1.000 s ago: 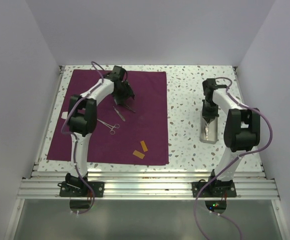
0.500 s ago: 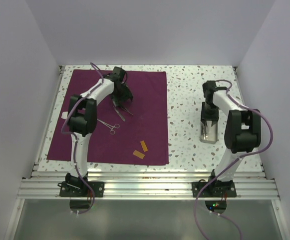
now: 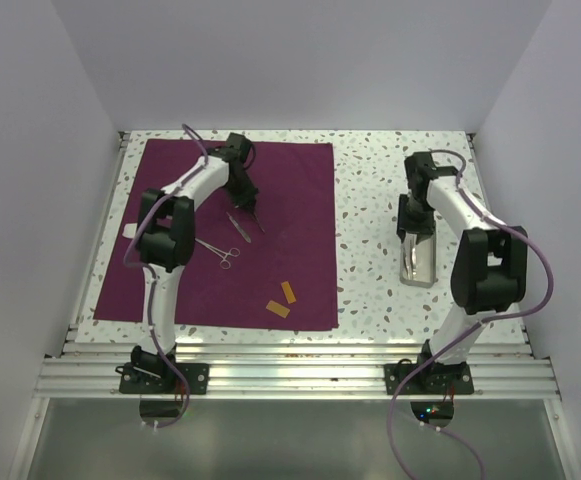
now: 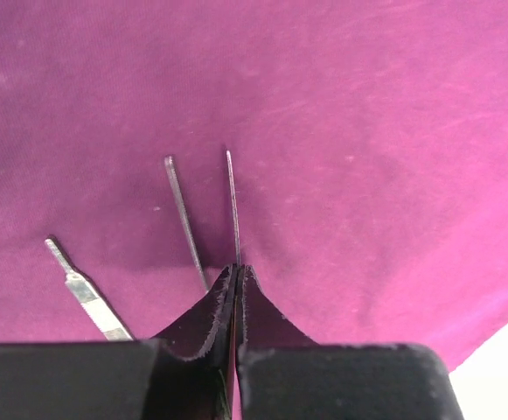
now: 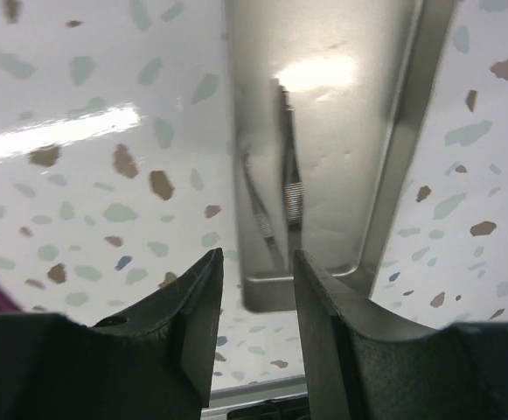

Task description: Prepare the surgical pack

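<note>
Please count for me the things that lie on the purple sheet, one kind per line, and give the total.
Metal instruments: 3 (ring-handled clamp, flat handle, what looks like tweezers in the shut left gripper)
Orange strips: 2
White pad: 1
Total: 6 on the surgical pack

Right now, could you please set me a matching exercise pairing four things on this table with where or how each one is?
Things: 1 cloth; 2 tray; 3 orange strips; 4 right gripper.
States: A open, over the tray; B lying on the cloth's near part; C spread over the left of the table; D on the bare table, right side.
Pairs: 1-C; 2-D; 3-B; 4-A.
</note>
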